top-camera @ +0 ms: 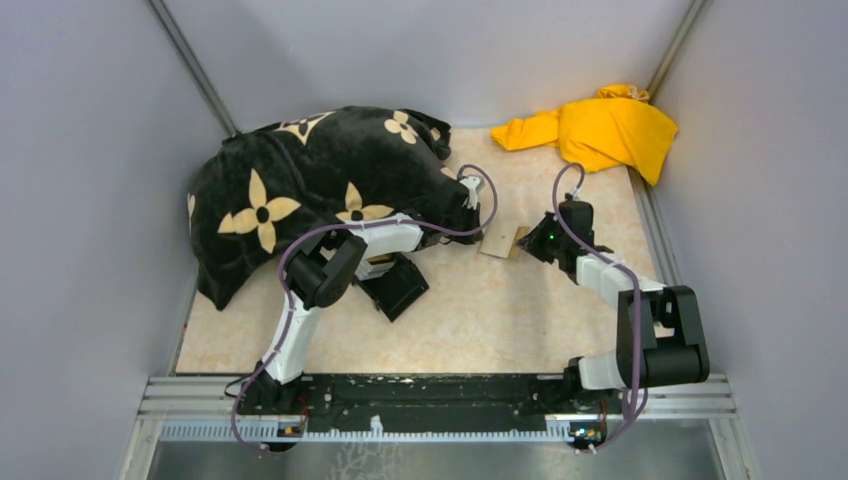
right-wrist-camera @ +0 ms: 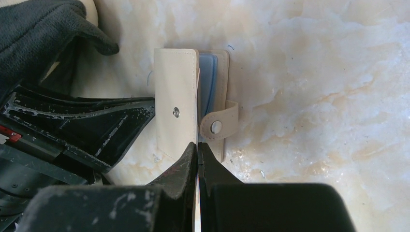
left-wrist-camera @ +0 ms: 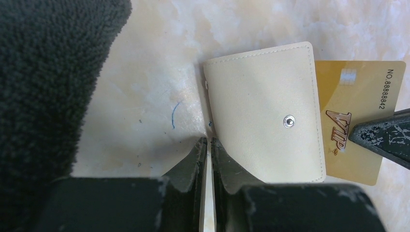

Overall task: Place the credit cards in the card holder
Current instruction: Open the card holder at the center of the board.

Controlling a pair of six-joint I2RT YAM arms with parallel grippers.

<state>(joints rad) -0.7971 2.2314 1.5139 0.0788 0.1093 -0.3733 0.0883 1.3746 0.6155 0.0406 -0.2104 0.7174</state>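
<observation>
The counter (top-camera: 520, 320) carries a black flowered blanket (top-camera: 300, 170) at 10 o'clock and a yellow cloth (top-camera: 600, 130) at 1 o'clock, only the cloth well apart from the work. A black box (top-camera: 400, 285) sits under the left arm, at 8 o'clock from the holder (left-wrist-camera: 263, 111), which lies near the counter's middle between the two arms.

The left gripper (left-wrist-camera: 208, 150) has its fingers pressed together on what looks like the holder's 7 o'clock edge. My guess is that this pins the holder, so it cannot slide while a card is pushed in. The gold card (left-wrist-camera: 358, 121) juts from the holder's 3 o'clock edge, partly under the cover. The right gripper (right-wrist-camera: 198, 154) is clamped on the card's outer end, well placed to drive it further in.

From the right wrist, the holder's bluish clear plastic sleeves show. The tab (right-wrist-camera: 220, 126) hangs unfastened at 4 o'clock, leaving the mouth free.
</observation>
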